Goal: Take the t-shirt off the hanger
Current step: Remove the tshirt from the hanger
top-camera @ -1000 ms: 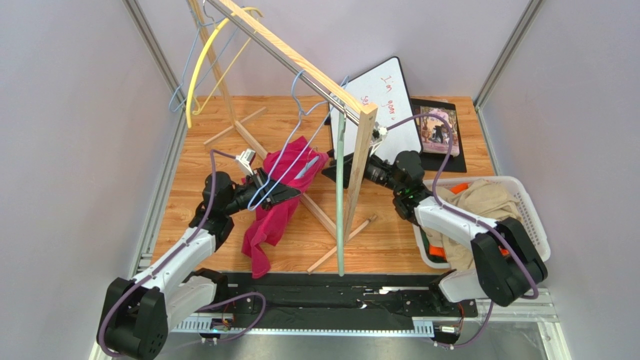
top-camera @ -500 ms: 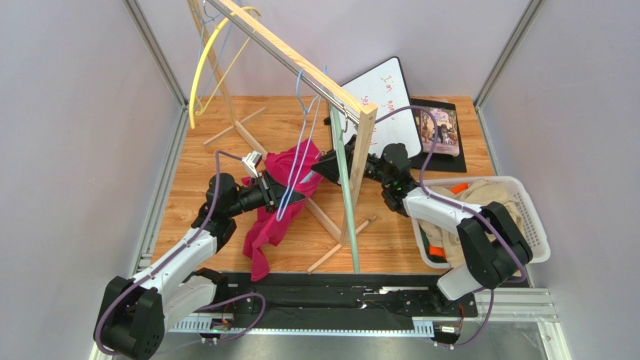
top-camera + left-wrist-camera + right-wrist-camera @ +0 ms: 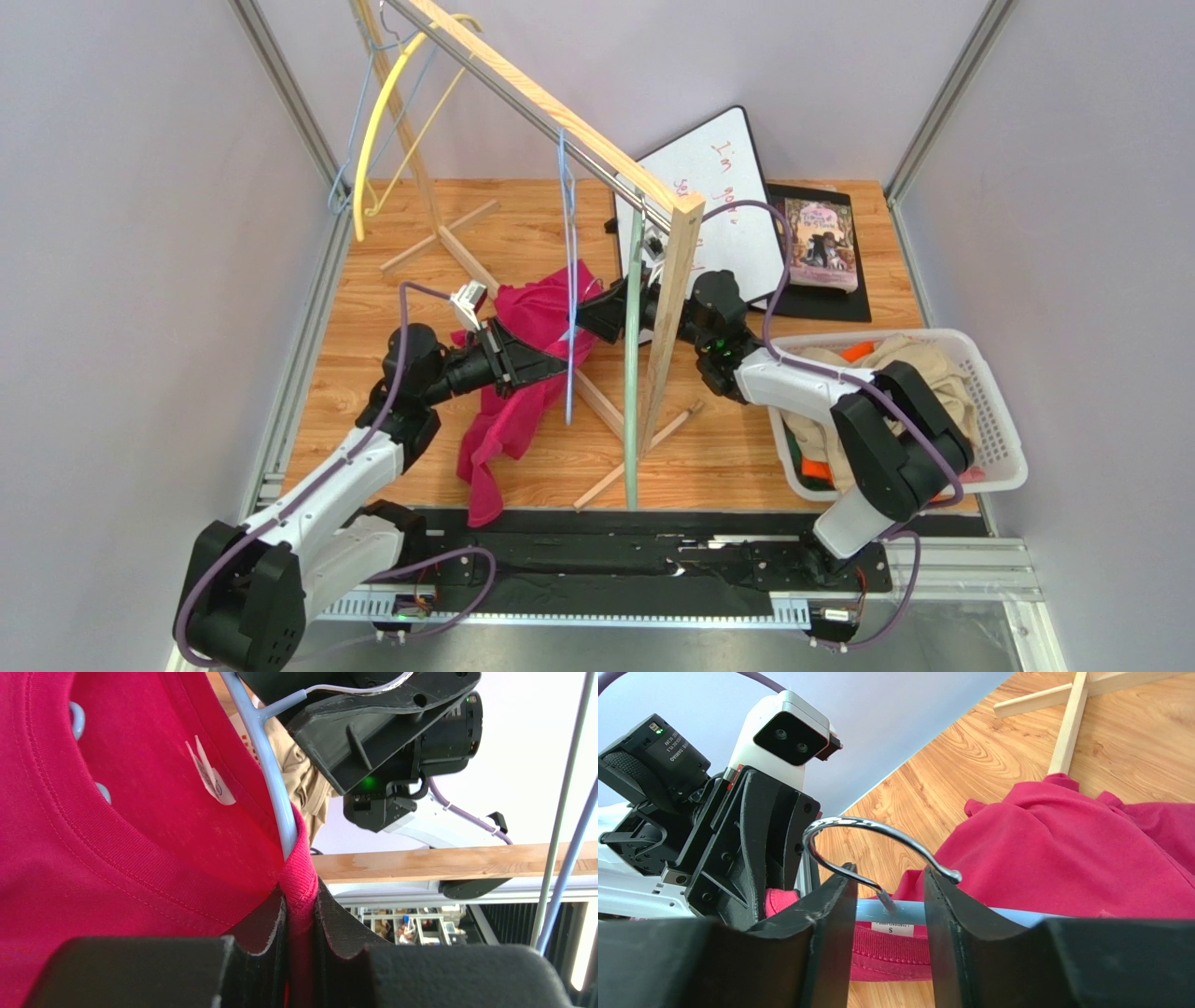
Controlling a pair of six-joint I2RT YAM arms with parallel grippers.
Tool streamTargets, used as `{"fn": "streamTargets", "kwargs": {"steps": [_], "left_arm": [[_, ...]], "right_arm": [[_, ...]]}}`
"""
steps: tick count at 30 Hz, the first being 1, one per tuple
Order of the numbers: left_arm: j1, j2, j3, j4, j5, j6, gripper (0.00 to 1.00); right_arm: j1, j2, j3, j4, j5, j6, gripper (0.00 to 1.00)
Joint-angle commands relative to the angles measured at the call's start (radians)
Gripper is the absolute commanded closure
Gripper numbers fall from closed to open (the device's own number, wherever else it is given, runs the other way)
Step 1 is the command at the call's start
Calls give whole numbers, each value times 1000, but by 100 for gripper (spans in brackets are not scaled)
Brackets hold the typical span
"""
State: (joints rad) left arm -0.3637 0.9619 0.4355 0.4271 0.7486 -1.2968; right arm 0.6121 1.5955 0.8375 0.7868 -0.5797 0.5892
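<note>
A: Measured against the rack (image 3: 676, 280), where's the t-shirt (image 3: 512, 406)?

B: Just left of its post, with the collar caught over one arm of the hanger (image 3: 270, 791).

A: And the hands?

B: Left hand (image 3: 300, 910) pinches the collar hem. Right hand (image 3: 885, 903) straddles the hook's stem, fingers apart.

A: Advice?

B: Clamp the stem firmly, then peel the collar off the arm's tip, away from the post.

A wooden clothes rack (image 3: 533, 105) stands on the wood-grain table (image 3: 358, 301), a yellow hanger (image 3: 368, 126) hooked at its far end. A whiteboard (image 3: 718, 182) with handwriting leans behind it, beside a book (image 3: 821, 241) on a black mat (image 3: 828, 305). At the right, a white basket (image 3: 1004, 420) holds beige clothes (image 3: 912, 375).
</note>
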Motion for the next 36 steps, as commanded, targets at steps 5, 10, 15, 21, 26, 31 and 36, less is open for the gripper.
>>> {"fn": "streamTargets", "kwargs": {"steps": [5, 10, 15, 21, 26, 31, 36], "left_arm": [[-9, -127, 92, -106, 6, 131, 94], [-9, -311, 221, -692, -199, 482, 65], [-9, -498, 223, -898, -342, 571, 55], [-9, -624, 200, -1031, -357, 559, 38], [-9, -680, 227, -1117, -353, 579, 28], [-9, -678, 229, -1151, -354, 580, 15], [-9, -675, 232, -1189, -475, 554, 15]], "right_arm": [[31, -6, 20, 80, 125, -42, 100], [31, -42, 34, 7, 188, -100, 100], [31, -32, 92, -72, 239, -106, 100], [31, -2, 146, -110, 285, -86, 100], [35, 20, 182, -175, 362, -54, 100], [38, 38, 219, -202, 391, -22, 100], [38, 31, 238, -202, 371, 15, 100]]}}
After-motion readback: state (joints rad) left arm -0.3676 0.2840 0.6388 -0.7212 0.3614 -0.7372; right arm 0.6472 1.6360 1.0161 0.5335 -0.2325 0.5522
